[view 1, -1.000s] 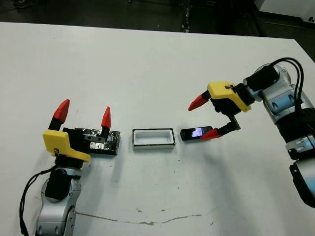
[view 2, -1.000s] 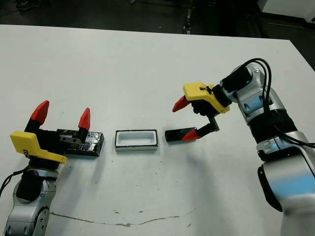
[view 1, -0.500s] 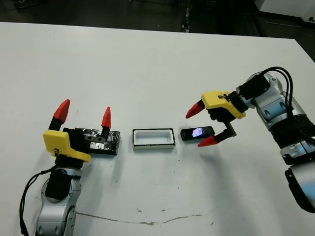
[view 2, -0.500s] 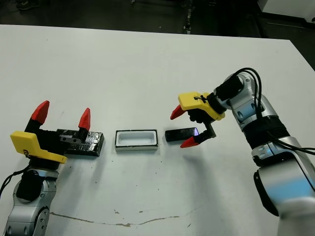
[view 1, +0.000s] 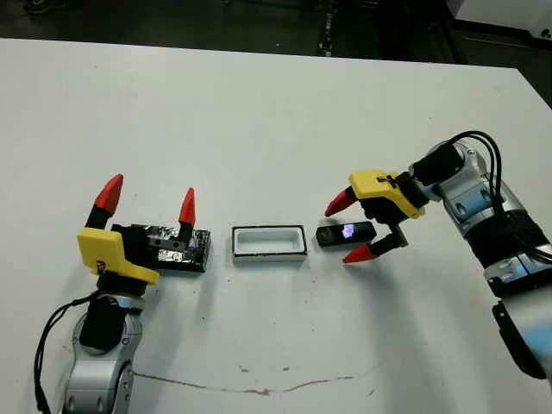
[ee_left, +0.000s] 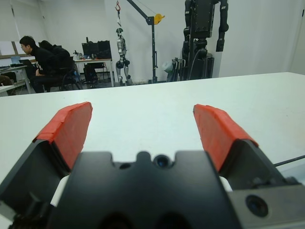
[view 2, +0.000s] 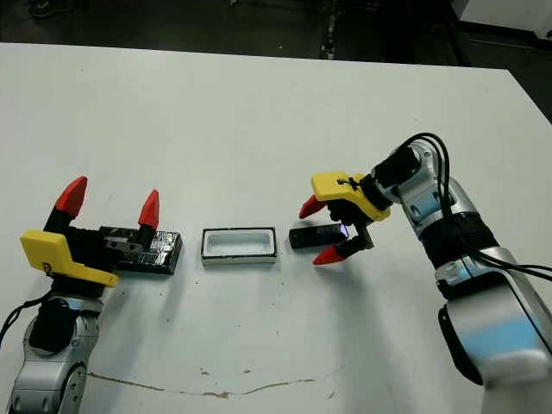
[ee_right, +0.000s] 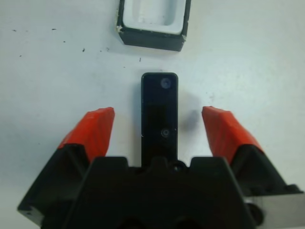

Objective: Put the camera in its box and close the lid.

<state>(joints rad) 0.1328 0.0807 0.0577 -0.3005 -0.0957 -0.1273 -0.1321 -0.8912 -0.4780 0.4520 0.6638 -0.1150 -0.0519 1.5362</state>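
On the white table (view 1: 276,112), seen from our head, the camera (view 1: 344,233) lies flat just right of the box (view 1: 269,242), its long axis pointing at it, our right pincer (view 1: 348,231) wide astride it; our left pincer (view 1: 148,202), also wide, hovers over the lid (view 1: 177,248). Along our right wrist, the camera runs lengthwise between both fingers (ee_right: 90,131), untouched.

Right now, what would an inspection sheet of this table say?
Surface: white table, faint scuff line near the front edge.
Job's things: camera flat on the table; box open, empty; lid lying left of the box.
Clutter: nothing seen.
Grippers: right gripper open, straddling the camera; left gripper open, at the lid.
Cables: black cables on both arms.
Surroundings: lab, seated person at a desk.
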